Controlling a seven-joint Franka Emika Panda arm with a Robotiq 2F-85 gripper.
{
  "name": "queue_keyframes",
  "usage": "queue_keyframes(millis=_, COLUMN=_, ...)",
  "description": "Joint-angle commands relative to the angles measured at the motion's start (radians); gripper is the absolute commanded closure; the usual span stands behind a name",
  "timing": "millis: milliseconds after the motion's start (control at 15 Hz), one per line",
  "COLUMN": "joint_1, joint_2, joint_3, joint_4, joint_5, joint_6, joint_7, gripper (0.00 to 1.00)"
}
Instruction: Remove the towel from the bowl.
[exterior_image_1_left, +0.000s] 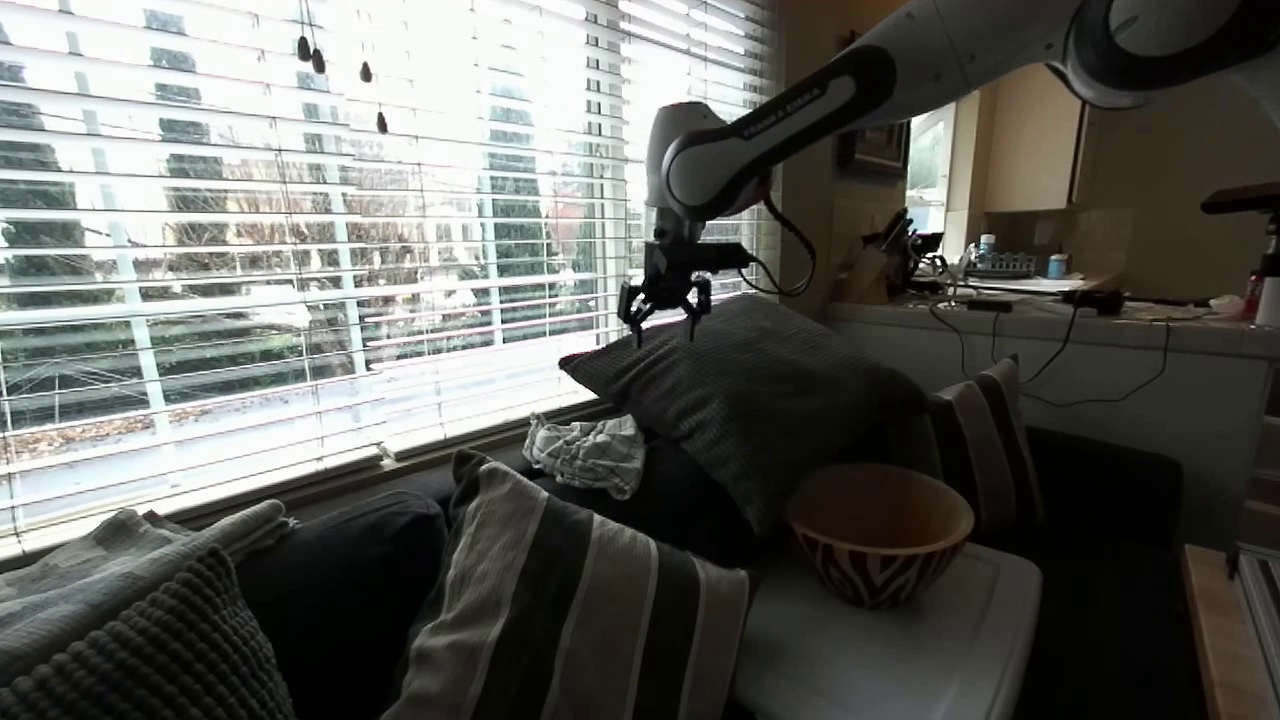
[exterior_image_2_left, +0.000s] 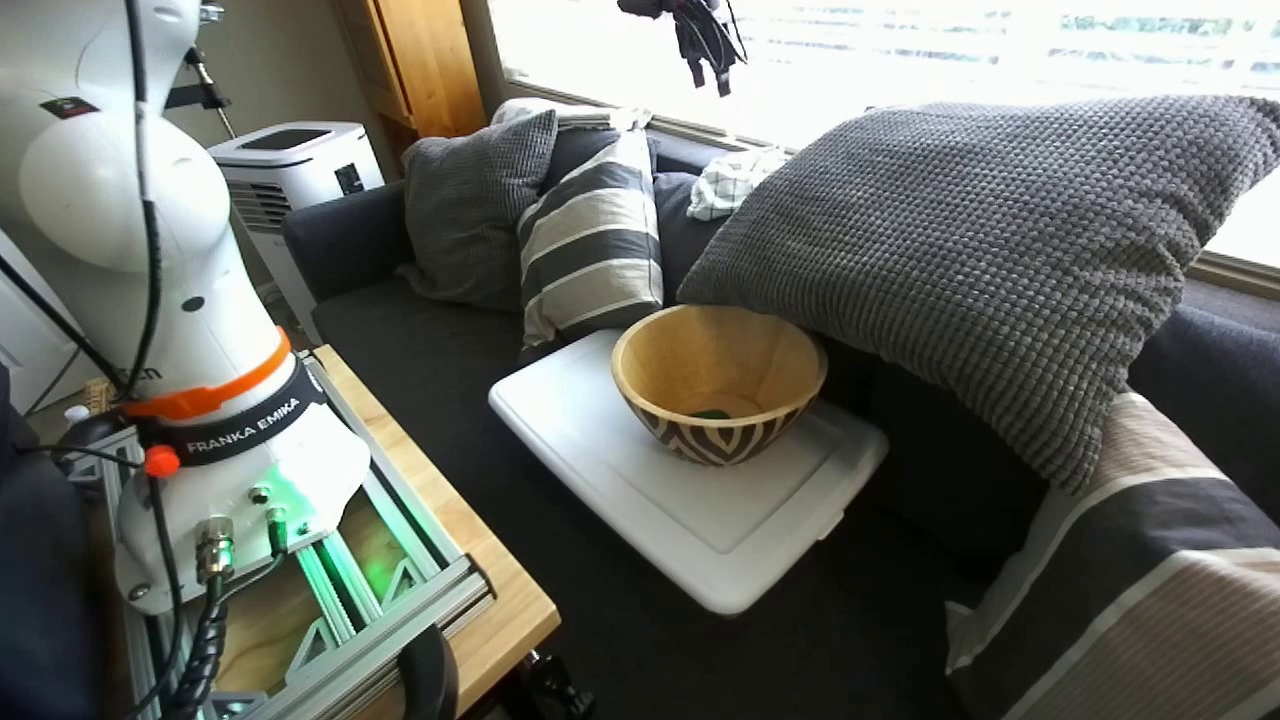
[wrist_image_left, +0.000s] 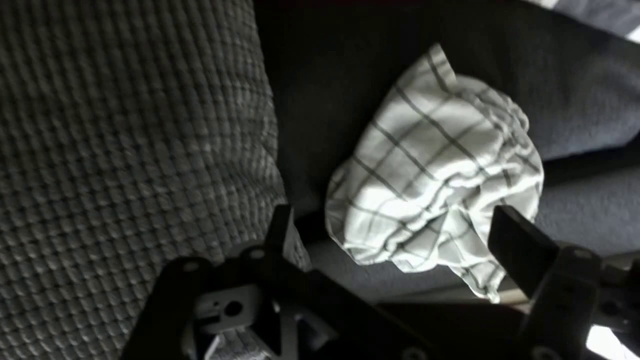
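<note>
The white towel with dark checked lines lies crumpled on top of the sofa back near the window, in both exterior views (exterior_image_1_left: 590, 455) (exterior_image_2_left: 735, 182) and the wrist view (wrist_image_left: 425, 165). The wooden bowl with a dark zebra-like pattern stands upright, apart from the towel, in both exterior views (exterior_image_1_left: 880, 575) (exterior_image_2_left: 720, 440). A small dark green patch (exterior_image_2_left: 710, 413) shows at its bottom. My gripper (exterior_image_1_left: 664, 342) is open and empty, held above the towel. Its fingertips also show in an exterior view (exterior_image_2_left: 711, 85) and spread wide in the wrist view (wrist_image_left: 392, 217).
A white plastic lid (exterior_image_2_left: 640, 500) on the sofa seat bears the bowl. A large grey textured pillow (exterior_image_2_left: 960, 230) leans beside the towel and rises close to the gripper (wrist_image_left: 125, 150). A striped pillow (exterior_image_1_left: 590, 600) stands on the towel's other side. Window blinds (exterior_image_1_left: 300, 250) are behind.
</note>
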Motion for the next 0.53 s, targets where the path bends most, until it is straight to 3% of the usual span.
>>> queue_keyframes(millis=0, joint_1=-0.022, joint_2=-0.195, joint_3=0.032, joint_4=-0.241, joint_5=-0.014, joint_6=-0.155, joint_7=-0.043, gripper=0.00)
queue_keyframes(millis=333, joint_1=-0.086, joint_2=-0.378, joint_3=0.077, joint_4=-0.492, joint_5=-0.006, joint_6=-0.333, joint_7=-0.232, gripper=0.00)
queue_keyframes(millis=467, joint_1=-0.109, joint_2=-0.454, joint_3=0.086, joint_4=-0.601, joint_5=-0.043, joint_6=-0.297, joint_7=-0.318, gripper=0.00)
